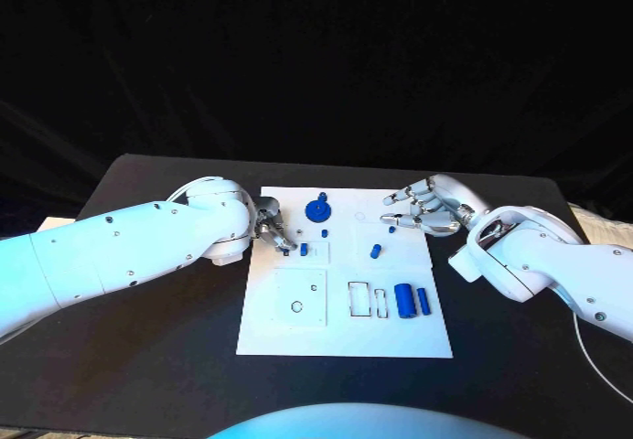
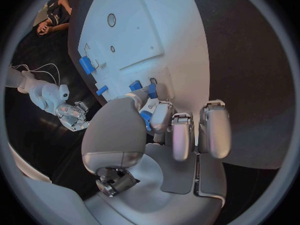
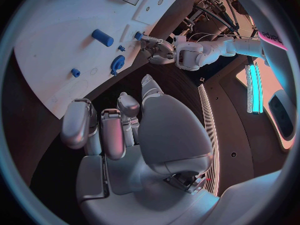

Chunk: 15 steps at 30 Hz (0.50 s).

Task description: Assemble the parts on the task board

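Observation:
The white task board (image 1: 284, 334) lies in the middle of the table. My left hand (image 1: 273, 231) is over its far left part. Its thumb and fingers pinch a small blue part (image 2: 145, 119) just above the board, beside another small blue piece (image 2: 135, 86). My right hand (image 1: 424, 208) hovers at the board's far right corner with fingers apart and nothing in them. A blue round disc (image 1: 318, 209) stands at the far middle of the board. A short blue peg (image 1: 375, 250) lies near the centre, and two blue cylinders (image 1: 413, 301) lie side by side on the right.
Several cut-out recesses (image 1: 301, 297) mark the board's near half. In the right wrist view the blue disc (image 3: 117, 62), a blue cylinder (image 3: 103, 37) and my left hand (image 3: 156, 45) show beyond my right fingers. Black table (image 1: 145, 366) surrounds the board.

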Each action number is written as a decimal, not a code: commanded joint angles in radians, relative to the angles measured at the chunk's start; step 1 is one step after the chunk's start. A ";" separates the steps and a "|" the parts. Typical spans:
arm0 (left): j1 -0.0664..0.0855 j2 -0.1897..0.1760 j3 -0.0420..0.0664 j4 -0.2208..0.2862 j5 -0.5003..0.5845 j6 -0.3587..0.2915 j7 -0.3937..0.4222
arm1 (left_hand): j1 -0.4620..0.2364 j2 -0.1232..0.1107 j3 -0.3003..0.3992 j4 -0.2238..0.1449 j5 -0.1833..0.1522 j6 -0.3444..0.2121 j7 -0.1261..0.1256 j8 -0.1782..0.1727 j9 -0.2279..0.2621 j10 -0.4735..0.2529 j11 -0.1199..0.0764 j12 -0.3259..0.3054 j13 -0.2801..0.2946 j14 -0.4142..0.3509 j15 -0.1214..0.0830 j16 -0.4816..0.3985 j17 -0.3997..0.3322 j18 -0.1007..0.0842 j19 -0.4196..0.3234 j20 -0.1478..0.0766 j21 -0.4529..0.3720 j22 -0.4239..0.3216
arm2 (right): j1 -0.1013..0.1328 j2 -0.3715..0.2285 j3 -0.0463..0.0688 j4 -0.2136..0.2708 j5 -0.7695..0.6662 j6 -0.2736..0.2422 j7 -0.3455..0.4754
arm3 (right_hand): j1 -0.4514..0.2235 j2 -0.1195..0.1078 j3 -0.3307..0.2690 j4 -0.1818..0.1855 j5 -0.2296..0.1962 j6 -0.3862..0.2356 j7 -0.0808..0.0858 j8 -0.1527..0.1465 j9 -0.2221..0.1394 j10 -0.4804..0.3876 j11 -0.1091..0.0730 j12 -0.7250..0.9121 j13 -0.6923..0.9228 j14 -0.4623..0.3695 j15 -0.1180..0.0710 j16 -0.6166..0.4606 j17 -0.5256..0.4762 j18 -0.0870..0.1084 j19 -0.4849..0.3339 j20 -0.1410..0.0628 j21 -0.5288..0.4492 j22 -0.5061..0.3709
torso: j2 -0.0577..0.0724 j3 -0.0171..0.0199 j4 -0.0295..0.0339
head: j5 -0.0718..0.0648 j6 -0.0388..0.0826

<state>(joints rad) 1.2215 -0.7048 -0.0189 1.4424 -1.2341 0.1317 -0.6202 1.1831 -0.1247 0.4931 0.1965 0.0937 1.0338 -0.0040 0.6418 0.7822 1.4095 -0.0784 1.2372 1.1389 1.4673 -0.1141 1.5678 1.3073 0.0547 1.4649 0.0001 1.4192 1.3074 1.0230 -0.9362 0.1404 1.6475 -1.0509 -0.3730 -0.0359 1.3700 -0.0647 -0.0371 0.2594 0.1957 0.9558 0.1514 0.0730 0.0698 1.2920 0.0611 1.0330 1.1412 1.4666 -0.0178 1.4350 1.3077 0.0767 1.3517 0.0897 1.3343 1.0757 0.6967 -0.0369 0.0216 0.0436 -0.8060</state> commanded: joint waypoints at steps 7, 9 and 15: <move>-0.002 0.002 -0.002 -0.003 -0.009 0.042 -0.012 | 0.021 0.014 0.051 -0.066 -0.010 -0.005 -0.006 0.005 0.003 0.000 0.008 -0.007 -0.002 0.103 0.000 0.003 0.264 -0.014 0.052 -0.003 -0.004 0.120 | 0.000 0.001 0.000 0.000 -0.003 0.015 0.007 | -0.002 0.008 -0.004 0.001 0.004 0.002 -0.001 -0.002 0.000 -0.006 0.001 -0.002 -0.001 0.055 0.002 -0.006 0.038 0.019 -0.008 -0.001 -0.003 -0.001 | 0.001 0.0000 -0.0006 | 0.000 -0.003; -0.003 0.003 -0.003 -0.003 -0.011 0.045 -0.012 | 0.021 0.013 0.051 -0.067 -0.010 -0.005 -0.006 0.005 0.003 0.001 0.008 -0.007 -0.001 0.103 0.000 0.003 0.264 -0.014 0.052 -0.003 -0.004 0.121 | 0.000 0.001 0.000 0.000 -0.003 0.016 0.007 | -0.002 0.008 -0.004 0.001 0.004 0.002 -0.001 -0.002 0.000 -0.006 0.001 -0.002 -0.001 0.055 0.002 -0.006 0.038 0.019 -0.008 -0.001 -0.003 -0.001 | 0.002 -0.0003 -0.0009 | 0.000 -0.004; -0.005 0.004 -0.004 -0.001 -0.015 0.060 -0.011 | 0.022 0.007 0.049 -0.074 -0.011 -0.004 -0.007 0.006 0.004 0.001 0.008 -0.007 -0.001 0.103 0.001 0.003 0.264 -0.014 0.052 -0.003 -0.003 0.122 | 0.000 0.001 0.000 0.000 -0.003 0.017 0.007 | -0.002 0.008 -0.004 0.001 0.004 0.002 -0.001 -0.002 0.000 -0.006 0.001 -0.002 -0.001 0.055 0.002 -0.006 0.038 0.019 -0.008 -0.001 -0.003 -0.001 | 0.001 0.0007 -0.0001 | 0.000 -0.006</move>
<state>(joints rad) 1.2233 -0.7027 -0.0177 1.4410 -1.2402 0.1475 -0.6208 1.1844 -0.1238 0.4833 0.1865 0.0879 1.0270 -0.0043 0.6418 0.7851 1.4094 -0.0782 1.2336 1.1381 1.4673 -0.1141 1.5678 1.3080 0.0547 1.4649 0.0001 1.4193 1.3074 1.0231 -0.9361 0.1404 1.6470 -1.0507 -0.3715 -0.0359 1.3700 -0.0647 -0.0371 0.2594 0.1957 0.9558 0.1514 0.0730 0.0698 1.2920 0.0612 1.0330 1.1412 1.4666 -0.0178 1.4350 1.3075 0.0766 1.3517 0.0897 1.3343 1.0758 0.6977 -0.0369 0.0209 0.0434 -0.8110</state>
